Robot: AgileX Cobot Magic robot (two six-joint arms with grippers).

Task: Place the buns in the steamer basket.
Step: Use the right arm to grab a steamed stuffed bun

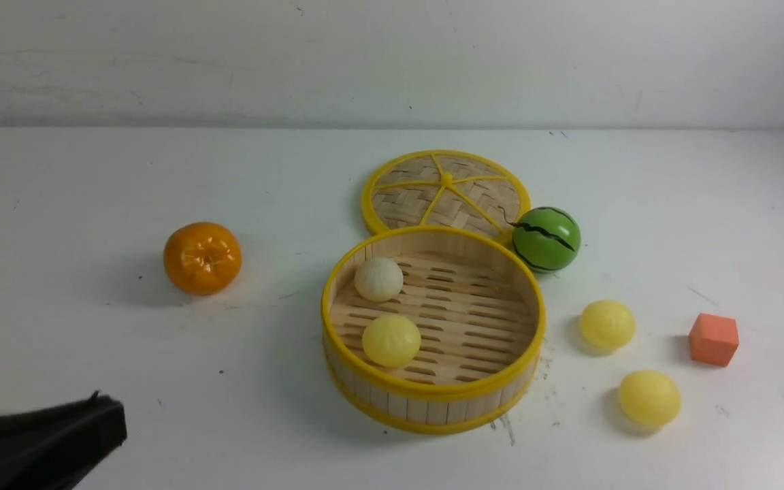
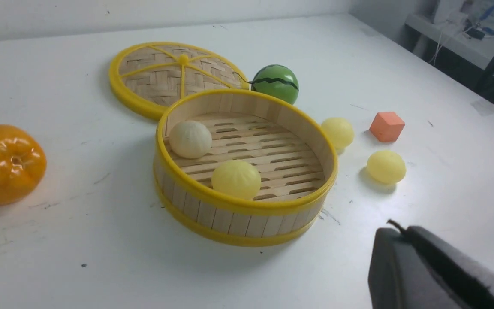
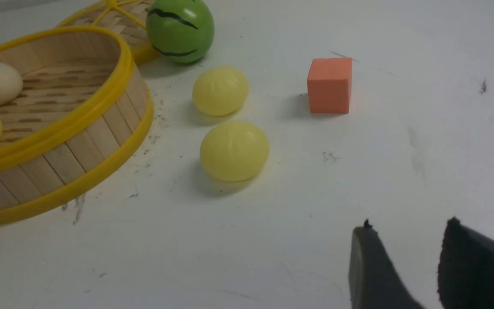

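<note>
Left tool (image 2: pixel 401 234) nearest, fingers pressed together, nothing between them, touching nothing; right tool (image 3: pixel 411 223) has a moderate gap between its fingertips, empty, touching nothing, well apart from the loose buns. Nearest loose bun (image 1: pixel 649 399), pale yellow, sits on the counter (image 1: pixel 229 435) to the right of the steamer basket (image 1: pixel 426 410); probably light, a bit soft, not fragile, smooth enough to slip or roll if pinched off-center. Best hold: both sides at the widest part, fingers low, light squeeze, lift straight up; likely a right-arm pick. Yellow bun (image 1: pixel 392 340) is already inside the basket on the slats, near-left part, needs no hold. Second loose bun (image 1: pixel 607 325), also pale yellow, lies farther back, between basket and orange-red cube (image 1: pixel 713 339), touching neither; same side grip, probably same feel, with care around the cube. Off-white bun (image 1: pixel 378 279) is inside too, by the far-left wall, so the basket's right half looks like the drop spot. Basket likely stiff and light, may slide if its rim is bumped. Behind it, green striped watermelon ball (image 1: pixel 546 239) and woven lid (image 1: pixel 446 194), not to be grasped. Two in, two to go.
</note>
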